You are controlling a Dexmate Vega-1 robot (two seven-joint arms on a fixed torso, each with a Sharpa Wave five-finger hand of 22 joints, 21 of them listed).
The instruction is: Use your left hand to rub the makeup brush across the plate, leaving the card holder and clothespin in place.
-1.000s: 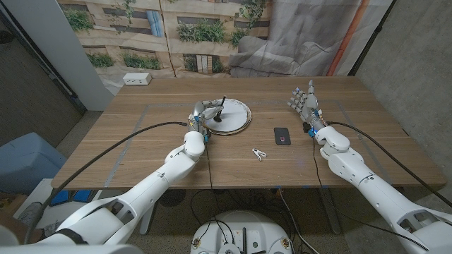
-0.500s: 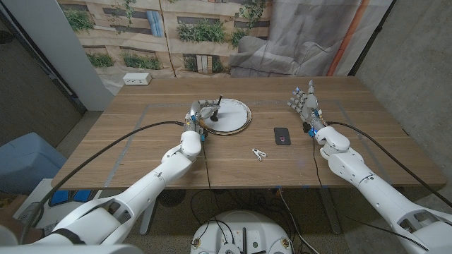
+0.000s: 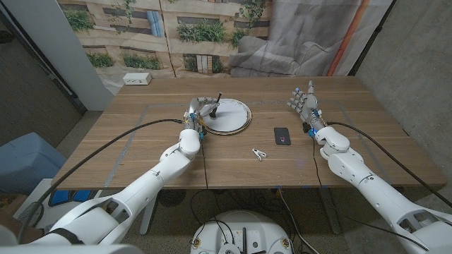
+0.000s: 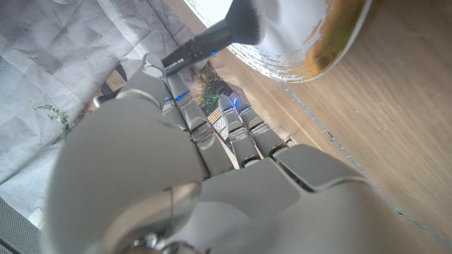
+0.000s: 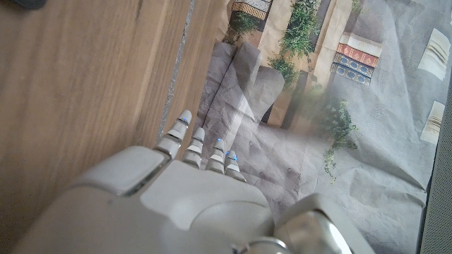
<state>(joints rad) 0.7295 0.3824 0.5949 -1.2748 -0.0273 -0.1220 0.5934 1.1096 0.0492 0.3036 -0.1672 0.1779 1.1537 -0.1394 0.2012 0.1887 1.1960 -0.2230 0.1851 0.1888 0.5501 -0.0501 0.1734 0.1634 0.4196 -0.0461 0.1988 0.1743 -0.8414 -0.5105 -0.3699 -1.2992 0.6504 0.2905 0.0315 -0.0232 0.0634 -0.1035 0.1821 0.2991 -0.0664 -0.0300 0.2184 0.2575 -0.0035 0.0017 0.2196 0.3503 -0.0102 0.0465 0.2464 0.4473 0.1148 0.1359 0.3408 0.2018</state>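
A: From the head camera, the left hand (image 3: 197,111) grips the makeup brush (image 3: 216,106) left of the plate's middle, bristles down on the white surface. A second ago the brush stood nearer the plate's middle; it has slid toward the left rim, the hand with it.

B: And the right hand (image 3: 304,100)?

A: Same place, upright above the table, fingers spread and holding nothing. The card holder (image 3: 282,135) lies between it and the plate, the clothespin (image 3: 259,153) nearer us; neither has shifted.

B: The left wrist camera?

A: Fingers (image 4: 189,121) curled round the black handle of the brush (image 4: 212,44), bristles pressed on the plate (image 4: 296,42).

B: Right wrist?

A: Fingertips (image 5: 182,120) straight, apart, over bare wooden table (image 5: 78,92).
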